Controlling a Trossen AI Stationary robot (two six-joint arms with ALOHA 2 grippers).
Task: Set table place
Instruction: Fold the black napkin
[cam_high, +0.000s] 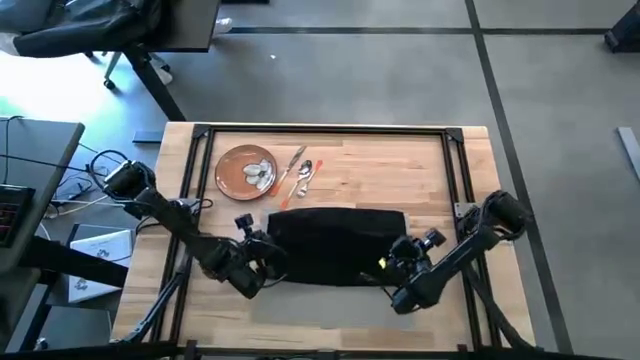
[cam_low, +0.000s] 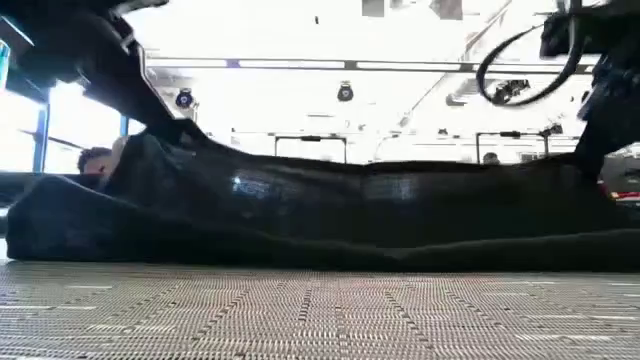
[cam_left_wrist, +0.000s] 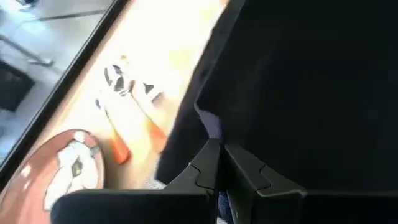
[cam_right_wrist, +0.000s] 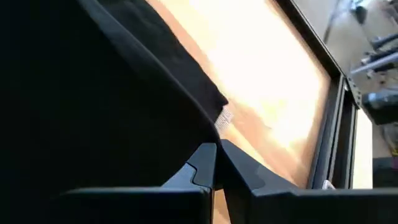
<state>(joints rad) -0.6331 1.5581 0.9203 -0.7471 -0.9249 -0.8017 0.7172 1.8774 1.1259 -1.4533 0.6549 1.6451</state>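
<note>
Table (cam_high: 400, 165) — black napkin (cam_high: 335, 245) hiding placemat.

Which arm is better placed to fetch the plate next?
Left. The plate sits at the table's far left, nearer the left gripper than the right gripper; both are at the black cloth.

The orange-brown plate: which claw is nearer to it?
Left. The left claw grips the black cloth's end just below the plate; the right claw grips the cloth's opposite end, farther away.
</note>
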